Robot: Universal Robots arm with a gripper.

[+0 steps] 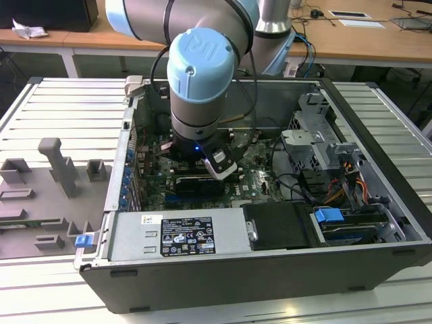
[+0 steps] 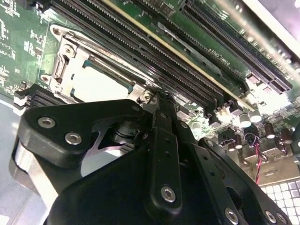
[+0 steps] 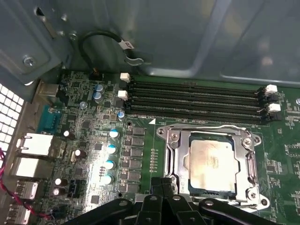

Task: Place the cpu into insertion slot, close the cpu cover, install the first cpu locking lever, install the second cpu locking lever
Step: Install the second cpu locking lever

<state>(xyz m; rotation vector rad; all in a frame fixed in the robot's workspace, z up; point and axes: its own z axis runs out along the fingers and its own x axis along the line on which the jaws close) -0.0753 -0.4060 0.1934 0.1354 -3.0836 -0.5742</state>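
The cpu (image 3: 213,164) lies flat in the socket on the green motherboard, its pale metal top showing through the window of the cpu cover (image 3: 177,157). The cover lies down flat around the chip. In the second wrist view the cpu (image 2: 96,85) and the cover (image 2: 63,70) sit just beyond the fingertips. My gripper (image 3: 162,183) is shut, its tips together at a corner of the socket, beside the cover's edge. Its closed black fingers (image 2: 161,136) reach down to that same corner. I cannot tell if the tips touch a lever. The arm's wrist (image 1: 197,145) hangs over the open computer case.
Black memory slots (image 3: 197,101) run beside the socket, with capacitors (image 3: 111,150) on the other side. The case wall (image 3: 187,33) rises close behind. A power supply (image 1: 182,236) and a drive cage (image 1: 324,148) fill the case. A grey fixture plate (image 1: 47,196) lies at the exterior view's left.
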